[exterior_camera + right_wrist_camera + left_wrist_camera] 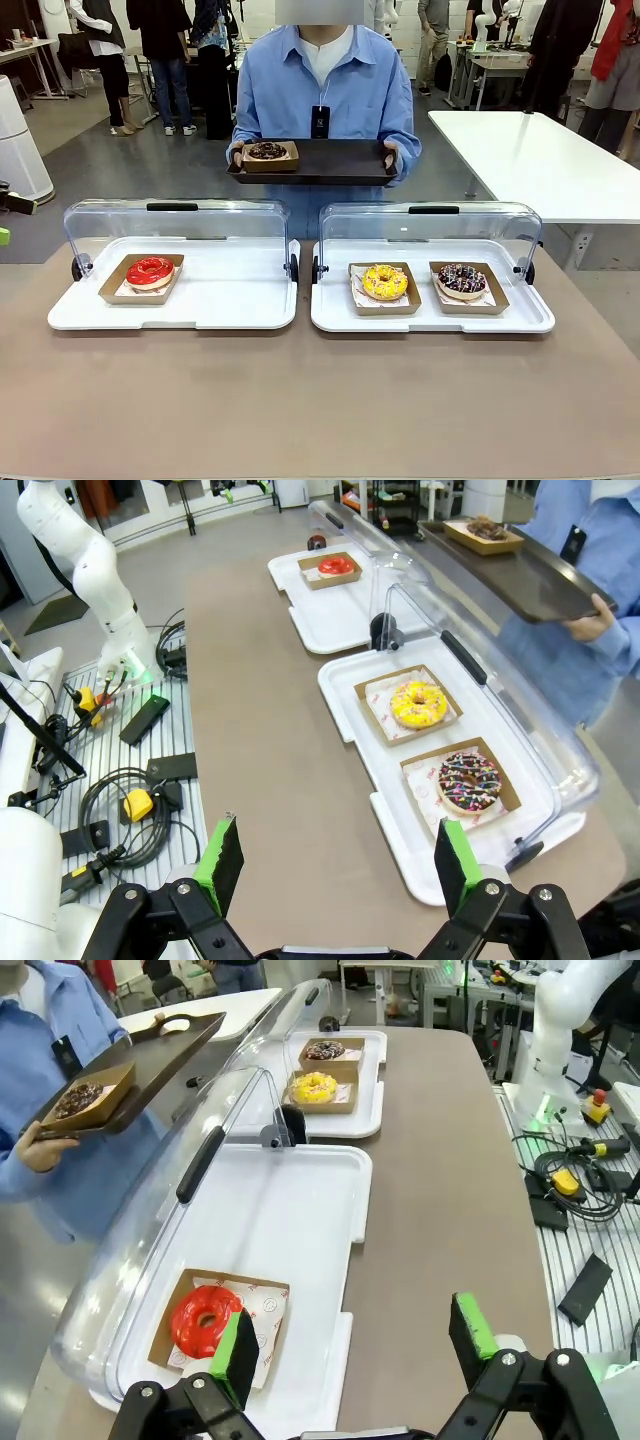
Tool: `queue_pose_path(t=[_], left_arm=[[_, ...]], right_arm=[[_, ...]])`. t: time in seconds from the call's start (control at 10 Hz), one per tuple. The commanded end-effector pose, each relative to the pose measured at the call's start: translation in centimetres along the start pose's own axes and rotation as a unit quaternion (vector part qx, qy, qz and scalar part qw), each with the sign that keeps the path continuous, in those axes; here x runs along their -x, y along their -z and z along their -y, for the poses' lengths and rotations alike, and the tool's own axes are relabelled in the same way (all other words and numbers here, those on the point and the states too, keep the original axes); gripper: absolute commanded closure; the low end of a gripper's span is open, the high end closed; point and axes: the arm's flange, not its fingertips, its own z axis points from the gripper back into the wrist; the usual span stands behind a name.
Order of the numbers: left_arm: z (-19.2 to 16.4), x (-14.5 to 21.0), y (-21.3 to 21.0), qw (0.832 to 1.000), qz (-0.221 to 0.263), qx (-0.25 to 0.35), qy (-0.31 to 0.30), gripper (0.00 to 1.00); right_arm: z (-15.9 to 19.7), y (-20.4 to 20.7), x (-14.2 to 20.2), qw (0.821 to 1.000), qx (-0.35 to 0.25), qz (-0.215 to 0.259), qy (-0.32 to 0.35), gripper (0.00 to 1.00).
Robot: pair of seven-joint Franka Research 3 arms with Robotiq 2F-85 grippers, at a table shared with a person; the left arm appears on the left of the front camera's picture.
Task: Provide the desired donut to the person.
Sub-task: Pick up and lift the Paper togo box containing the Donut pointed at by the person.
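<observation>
Hovering high, left fingers [236,1353] and right fingers [221,864] both spread wide apart, gripping nothing.

Grey floor [150,170] beyond the brown table [300,400] — a white table [540,160] off its far right corner, desks [495,62] and people [165,50] behind.

Person [300,100] legs hidden behind table [320,400], badge [320,121] print unreadable

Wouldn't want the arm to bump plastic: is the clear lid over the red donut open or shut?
Open: the lid is swung back behind the tray, leaving the red donut uncovered.
</observation>
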Motion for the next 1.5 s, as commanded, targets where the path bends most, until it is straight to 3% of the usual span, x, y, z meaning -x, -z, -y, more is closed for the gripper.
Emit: queue_pose_path(t=[0.0,0.4,0.6,1.4], left_arm=[[0.0,0.5,0.0,1.0,-0.012,-0.02,-0.002,0.0],[0.4,-1.1,-0.1,1.0,0.021,0.006,0.016,0.0],[0.2,-0.7,-0.2,1.0,0.01,-0.014,0.0,0.0],[0.3,-0.8,0.1,1.0,0.005,0.006,0.005,0.0]], right_arm=[[0.0,0.0,-0.1,1.0,-0.003,0.009,-0.006,0.0],[0.0,0.0,-0.1,1.0,-0.003,0.009,-0.006,0.0],[0.0,0.0,-0.1,1.0,-0.003,0.009,-0.006,0.0],[0.0,0.0,-0.1,1.0,-0.003,0.009,-0.006,0.0]])
